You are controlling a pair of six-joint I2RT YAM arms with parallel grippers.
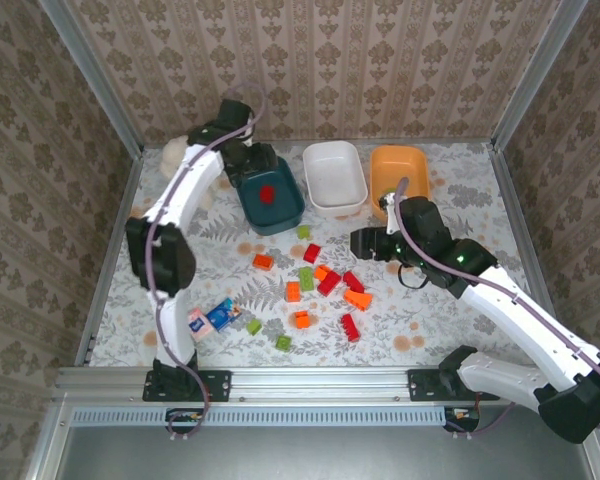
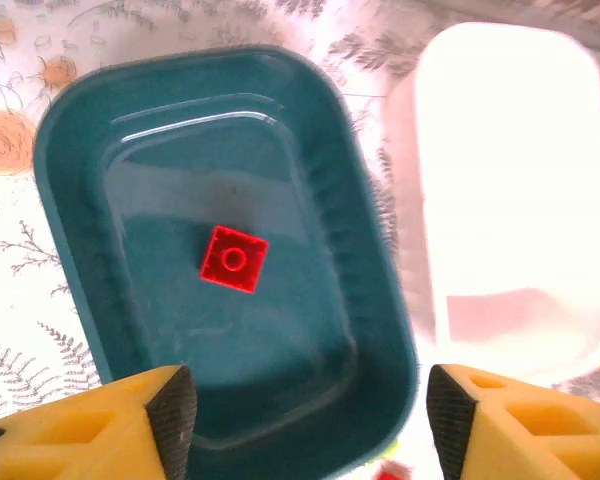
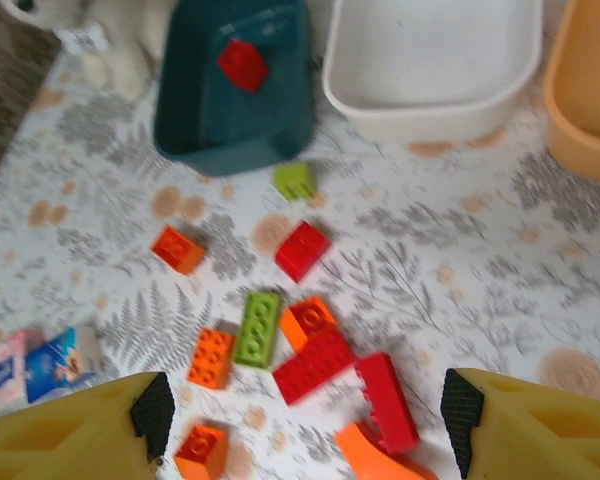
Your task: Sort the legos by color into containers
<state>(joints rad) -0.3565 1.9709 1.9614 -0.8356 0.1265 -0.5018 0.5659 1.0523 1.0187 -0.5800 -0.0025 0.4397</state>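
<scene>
My left gripper (image 1: pixel 244 160) hangs open over the dark teal container (image 1: pixel 288 212), nothing between its fingers. Through the left wrist view the gripper (image 2: pixel 310 420) looks down on one red lego (image 2: pixel 233 259) lying flat on the teal container's floor (image 2: pixel 150 150). The white container (image 1: pixel 334 177) and the orange container (image 1: pixel 398 170) stand to its right. My right gripper (image 1: pixel 366 243) is open above the scattered legos. Under that gripper (image 3: pixel 305 415) lie a long green lego (image 3: pixel 258 328), red ones (image 3: pixel 302 249) and orange ones (image 3: pixel 209 357).
A white plush dog (image 1: pixel 176 156) sits left of the teal container. A blue-and-pink packet (image 1: pixel 210 320) lies near the front left. More loose legos (image 1: pixel 301 319) spread across the middle of the table. Metal rails and papered walls close the table in.
</scene>
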